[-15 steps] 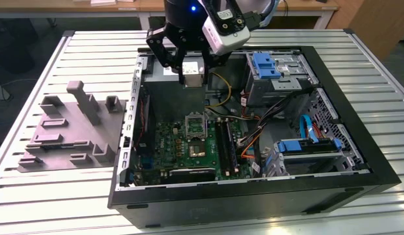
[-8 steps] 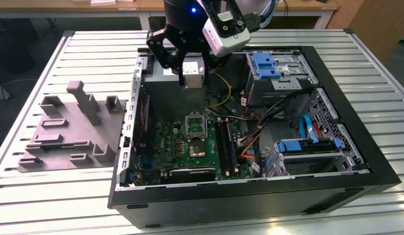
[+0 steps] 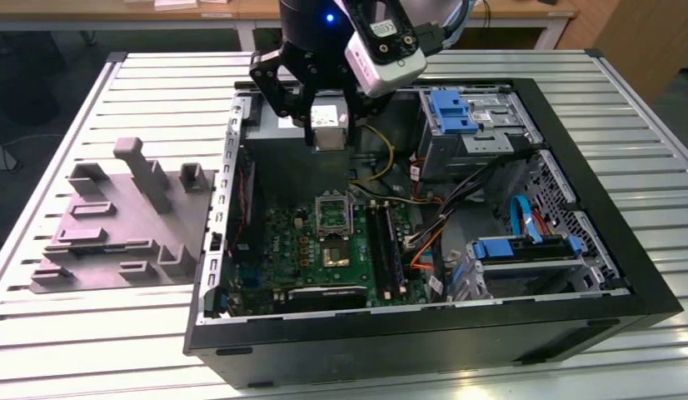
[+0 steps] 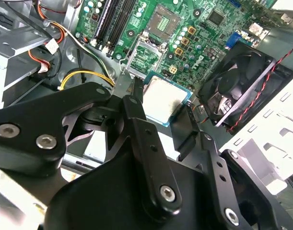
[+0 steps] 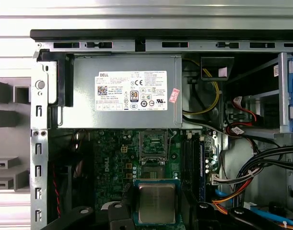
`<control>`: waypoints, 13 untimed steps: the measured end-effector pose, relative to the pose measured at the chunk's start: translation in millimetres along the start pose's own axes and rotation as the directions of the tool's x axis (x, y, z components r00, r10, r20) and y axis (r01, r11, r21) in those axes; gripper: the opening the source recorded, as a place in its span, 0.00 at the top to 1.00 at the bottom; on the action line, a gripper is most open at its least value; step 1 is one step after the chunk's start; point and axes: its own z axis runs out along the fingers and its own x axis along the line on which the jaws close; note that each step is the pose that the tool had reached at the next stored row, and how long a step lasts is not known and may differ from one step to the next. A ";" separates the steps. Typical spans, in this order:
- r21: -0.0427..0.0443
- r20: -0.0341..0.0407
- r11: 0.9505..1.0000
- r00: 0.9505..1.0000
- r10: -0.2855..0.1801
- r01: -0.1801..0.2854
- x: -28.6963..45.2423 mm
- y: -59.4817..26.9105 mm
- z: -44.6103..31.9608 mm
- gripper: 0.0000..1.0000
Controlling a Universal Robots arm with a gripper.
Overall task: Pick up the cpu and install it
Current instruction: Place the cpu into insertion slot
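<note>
Cpu clamped between jaws, above open computer case

The end effector is matte black, made of flat hinged links with rounded ends; in the second wrist view 2 silver screws sit in 1 broad link. Above it, a glossy black wrist carries a small blue light and a white-and-grey camera box.

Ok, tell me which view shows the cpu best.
The first wrist view: the cpu faces the camera square-on, metal top and rim plain. The second wrist view shows it slanted, partly behind the end effector. In the exterior view it is a silver patch in the grip.
</note>
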 end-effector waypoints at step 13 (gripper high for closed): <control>0.000 0.000 1.000 1.000 0.000 0.000 -0.8 -0.1 3.2 0.53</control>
